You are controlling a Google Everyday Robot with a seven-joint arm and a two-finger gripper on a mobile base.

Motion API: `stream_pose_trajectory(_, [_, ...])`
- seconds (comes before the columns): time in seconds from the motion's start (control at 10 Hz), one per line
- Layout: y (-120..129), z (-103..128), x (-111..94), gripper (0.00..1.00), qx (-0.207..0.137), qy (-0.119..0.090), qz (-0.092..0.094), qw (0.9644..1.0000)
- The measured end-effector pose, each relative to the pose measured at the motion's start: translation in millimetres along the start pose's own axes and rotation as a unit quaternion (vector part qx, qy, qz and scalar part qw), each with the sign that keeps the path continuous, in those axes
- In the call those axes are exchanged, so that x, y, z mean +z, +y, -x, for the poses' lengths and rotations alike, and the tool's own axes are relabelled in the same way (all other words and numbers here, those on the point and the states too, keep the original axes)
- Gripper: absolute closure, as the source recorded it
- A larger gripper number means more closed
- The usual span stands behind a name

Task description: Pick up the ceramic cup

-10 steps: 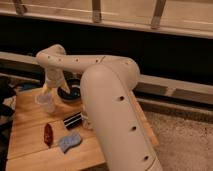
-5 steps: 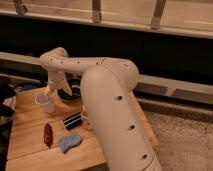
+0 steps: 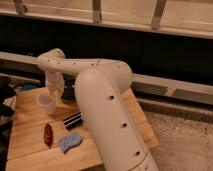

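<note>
Down at the far left of the wooden table (image 3: 30, 127), the ceramic cup (image 3: 47, 103) stands upright, a whitish tapered cup with a wide round rim. Right beside and above it, the gripper (image 3: 53, 91) hangs from the end of the white arm (image 3: 100, 100), which reaches from the lower right of the camera view across the table and bends down at the wrist. The gripper sits at the cup's rim on its right side, touching or nearly so; contact cannot be told. Just behind the gripper lies a dark round bowl (image 3: 68, 93). Nearer the front edge, a dark rectangular object (image 3: 73, 120) lies beside the arm, a reddish oblong item (image 3: 48, 134) lies left of it, and a bluish crumpled item (image 3: 69, 142) rests at the table's front.
</note>
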Motion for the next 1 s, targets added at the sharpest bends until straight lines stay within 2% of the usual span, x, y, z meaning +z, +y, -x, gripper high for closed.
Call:
stream_pose_trajectory(0.2, [-12,-7,4,0.96,0.005,0.003,-0.002,1.0000])
stream_pose_trajectory(0.5, [-7,-4,6,0.97,0.004,0.000,0.002,1.0000])
stream_pose_trajectory(0.8, [-9,-5,-21,0.97,0.002,-0.007,0.003,1.0000])
stream_pose_trajectory(1.0, [-9,-6,-22,0.97,0.001,-0.008,0.005,1.0000])
